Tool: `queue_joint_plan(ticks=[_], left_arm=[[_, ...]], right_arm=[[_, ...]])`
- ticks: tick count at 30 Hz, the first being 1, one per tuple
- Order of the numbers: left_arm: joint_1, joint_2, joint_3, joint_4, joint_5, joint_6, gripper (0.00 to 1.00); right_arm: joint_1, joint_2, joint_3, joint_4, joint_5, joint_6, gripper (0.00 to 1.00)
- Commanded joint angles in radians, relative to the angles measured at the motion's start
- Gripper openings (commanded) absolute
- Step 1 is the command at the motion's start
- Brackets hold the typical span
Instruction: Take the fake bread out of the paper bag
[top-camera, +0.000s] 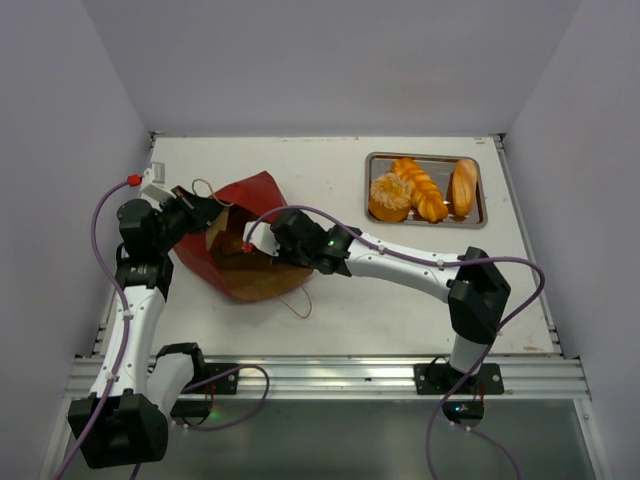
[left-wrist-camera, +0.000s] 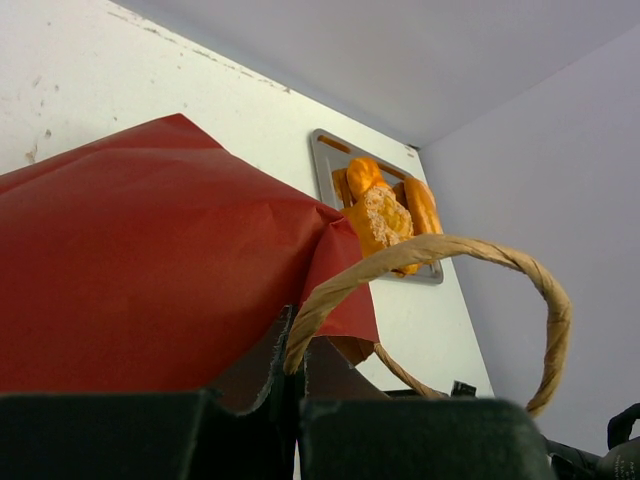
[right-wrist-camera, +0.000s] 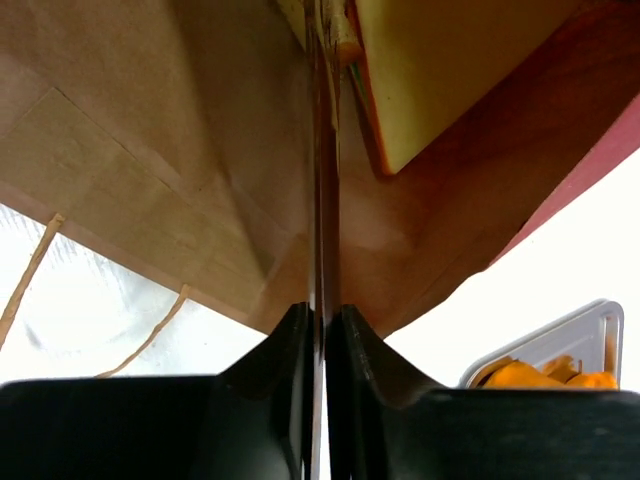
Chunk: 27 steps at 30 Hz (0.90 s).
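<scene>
From above, the paper bag (top-camera: 255, 195) lies on its side at the left of the worktop (top-camera: 400, 300), its brown-lined mouth turned towards the arms and one looped handle (top-camera: 297, 305) trailing on the surface. The left pincer (top-camera: 205, 218) meets the bag's upper left rim, and the right pincer (top-camera: 255, 245) reaches into the mouth. A silver tray (top-camera: 430, 226) at the far right carries three orange loaves (top-camera: 422, 188), well apart from the bag.

Only the left wrist view shows that grip: the left pincer (left-wrist-camera: 297, 400) is clamped tight on the torn edge of the paper bag (left-wrist-camera: 150, 260), with a handle (left-wrist-camera: 450, 245) arching over it and the tray (left-wrist-camera: 325, 160) beyond.

Only the right wrist view looks inside. There the right pincer (right-wrist-camera: 322, 320) stands narrow, with a thin sheet of the paper bag (right-wrist-camera: 150, 130) seen edge-on between its fingers. Deeper in sits a yellow slab (right-wrist-camera: 440, 70) with an orange-brown rim, apparently bread. A corner of the tray (right-wrist-camera: 590, 330) shows outside.
</scene>
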Motion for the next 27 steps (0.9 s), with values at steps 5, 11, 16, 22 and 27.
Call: queue_joint_plan(ticks=[5,11,16,22,27], left_arm=[[0.004,-0.017,-0.006,0.045,0.016,-0.020,0.00],[0.004,-0.013,-0.004,0.039,-0.030,-0.032,0.00],[0.006,-0.012,-0.006,0.038,-0.082,-0.050,0.00],[0.006,-0.017,0.000,0.022,-0.134,-0.052,0.00],[0.006,-0.020,-0.001,0.022,-0.156,-0.058,0.00]], right_arm=[[-0.016,-0.107,-0.030,0.016,-0.083,0.008,0.03],[-0.052,-0.306,-0.125,-0.045,-0.235,-0.018,0.00],[-0.068,-0.488,-0.209,-0.100,-0.283,-0.029,0.00],[-0.164,-0.634,-0.263,-0.206,-0.378,-0.067,0.00],[-0.247,-0.779,-0.276,-0.303,-0.441,-0.090,0.00]])
